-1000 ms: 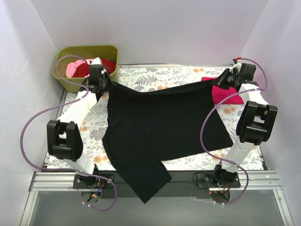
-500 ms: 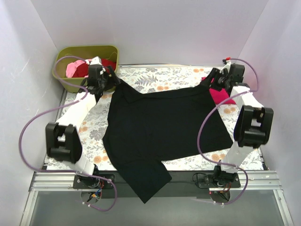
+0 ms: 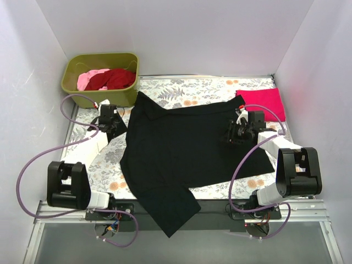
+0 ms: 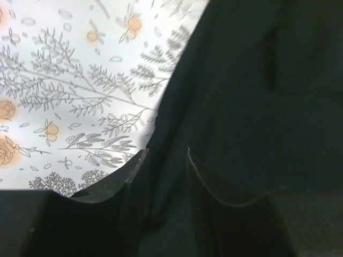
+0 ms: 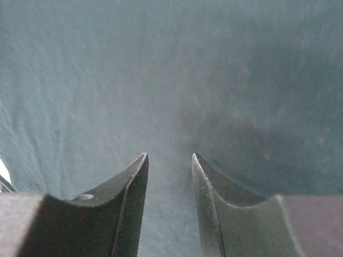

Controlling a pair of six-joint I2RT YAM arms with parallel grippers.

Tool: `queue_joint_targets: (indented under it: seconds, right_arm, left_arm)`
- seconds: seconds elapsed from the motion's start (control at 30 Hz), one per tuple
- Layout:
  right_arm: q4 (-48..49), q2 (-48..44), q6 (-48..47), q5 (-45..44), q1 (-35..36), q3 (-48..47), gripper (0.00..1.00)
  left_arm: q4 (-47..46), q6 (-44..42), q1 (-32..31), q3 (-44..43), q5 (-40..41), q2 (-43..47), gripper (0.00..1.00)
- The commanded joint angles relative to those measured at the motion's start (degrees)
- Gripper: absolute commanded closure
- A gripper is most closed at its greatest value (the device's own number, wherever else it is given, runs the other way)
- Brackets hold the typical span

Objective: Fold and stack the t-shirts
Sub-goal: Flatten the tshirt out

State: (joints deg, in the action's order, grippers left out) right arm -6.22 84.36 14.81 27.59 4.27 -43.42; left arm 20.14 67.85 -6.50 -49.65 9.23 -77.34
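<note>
Shows the black t-shirt (image 3: 187, 148) spread open over the middle of the floral table cloth (image 3: 181, 88), with one flap hanging past the near table edge between the two arm bases. Finds the left gripper (image 3: 118, 126) low at the shirt's left edge, pointing toward the fabric. Confirms in the left wrist view that its fingers (image 4: 134, 176) stand a little apart, straddling the border where black cotton meets the printed cloth, with nothing pinched between them. Finds the right gripper (image 3: 235, 133) over the right part of the same shirt, well inside its outline. Shows there, from the right wrist view, fingers (image 5: 128, 182) likewise parted by a narrow gap above plain dark fabric, clamped on nothing. Cannot tell whether either pair of tips touches the cloth. Puts the magenta-pink t-shirt (image 3: 263, 103) as a flat, neat rectangle at the far right corner, just beside the black shirt's far right corner. Leaves the dark red t-shirt (image 3: 114, 78) and the pale pink t-shirt (image 3: 87, 80) bunched together inside the olive-green tub (image 3: 99, 58) at the far left corner, with the red one on the right and the pale one on the left.
</note>
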Motion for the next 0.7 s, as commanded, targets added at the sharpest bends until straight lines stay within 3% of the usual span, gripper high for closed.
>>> queue_joint_targets:
  seconds: [0.0,0.3,0.5,0.67]
  right_arm:
    - [0.9,-2.1,-2.2,1.4,0.1,3.6,0.65]
    - [0.9,-0.4,-3.2,-0.1,0.1,5.7,0.76]
    - [0.9,-0.1,-2.9,-1.1,0.0,6.5,0.78]
    - [0.3,-0.3,-1.7,-2.2,-3.2,9.1,0.79]
  left_arm:
    - [-2.2,-1.8,0.4,-1.4,0.5,-2.7,0.67]
    - [-3.3,-2.5,0.5,-3.7,-1.0,-14.8,0.73]
    - [-2.4,-2.9,0.4,-2.6,1.4,-18.3,0.83]
    - [4.2,-2.3,0.5,-3.7,11.5,-19.7,0.91]
